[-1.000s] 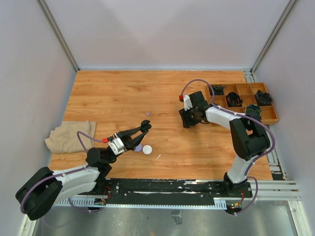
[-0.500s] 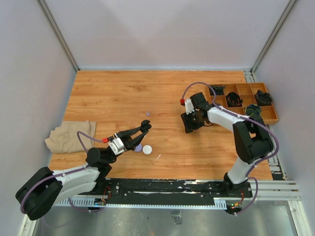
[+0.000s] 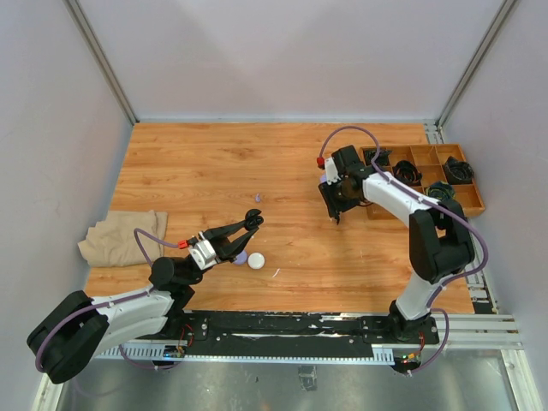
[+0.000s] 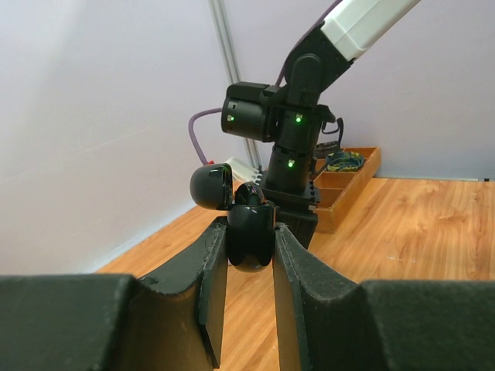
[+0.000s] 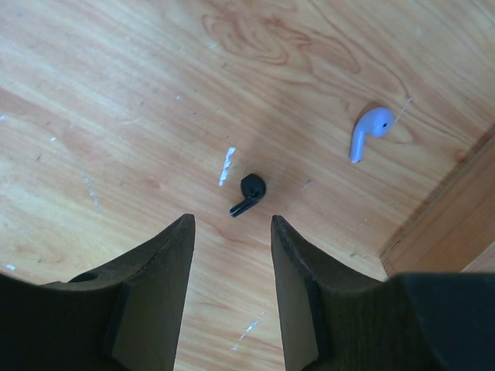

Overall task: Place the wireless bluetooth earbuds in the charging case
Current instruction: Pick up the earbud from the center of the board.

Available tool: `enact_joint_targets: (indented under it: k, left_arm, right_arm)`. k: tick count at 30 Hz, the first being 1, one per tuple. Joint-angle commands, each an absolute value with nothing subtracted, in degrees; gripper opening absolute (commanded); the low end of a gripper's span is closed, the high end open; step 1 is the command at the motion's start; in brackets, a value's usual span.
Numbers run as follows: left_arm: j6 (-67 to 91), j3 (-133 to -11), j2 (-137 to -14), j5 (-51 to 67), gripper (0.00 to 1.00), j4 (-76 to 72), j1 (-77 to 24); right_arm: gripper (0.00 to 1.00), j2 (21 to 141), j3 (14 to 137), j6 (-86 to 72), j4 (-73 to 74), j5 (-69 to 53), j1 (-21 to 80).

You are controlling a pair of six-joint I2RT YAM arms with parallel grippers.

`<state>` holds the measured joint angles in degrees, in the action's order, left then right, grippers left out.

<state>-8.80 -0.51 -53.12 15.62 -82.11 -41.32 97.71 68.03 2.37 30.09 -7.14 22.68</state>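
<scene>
Pinching a black case [image 4: 249, 236] with its lid open, the left fingers [image 4: 210, 280] hover above the worktop [image 4: 433, 232] while the right fingers [image 5: 155, 286] hang parted over a black earbud [image 5: 249, 193] near a lavender earbud [image 5: 370, 131].

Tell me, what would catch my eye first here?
The left hand, near the front of the wooden table, grips an open black charging case between its fingers. Farther back on the right, the right hand hovers open over a tiny black earbud. A lavender earbud lies close by, next to a wooden tray.
</scene>
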Motion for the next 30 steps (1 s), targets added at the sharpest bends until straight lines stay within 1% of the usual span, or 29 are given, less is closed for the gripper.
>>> enact_joint_targets:
  k: [1, 18, 23, 30]
  left_arm:
    - [-9.4, 4.0, -52.4, 15.5, 0.00, -82.9, -41.1]
    - [-9.4, 3.8, -52.6, 15.5, 0.00, -82.6, -41.1]
    - [-9.4, 3.8, -52.5, 15.6, 0.00, -82.6, -41.1]
    - [-9.3, 3.7, -52.5, 15.7, 0.00, -82.5, -41.1]
  right_arm:
    - [0.45, 101.7, 71.1, 1.4, 33.7, -4.5, 21.0]
    - [0.39, 109.6, 74.6, 0.4, 34.2, -4.8, 20.4]
    - [0.35, 110.1, 74.4, 0.4, 34.4, -4.4, 20.5]
    - [0.34, 111.2, 74.8, 0.6, 34.4, -3.5, 20.4]
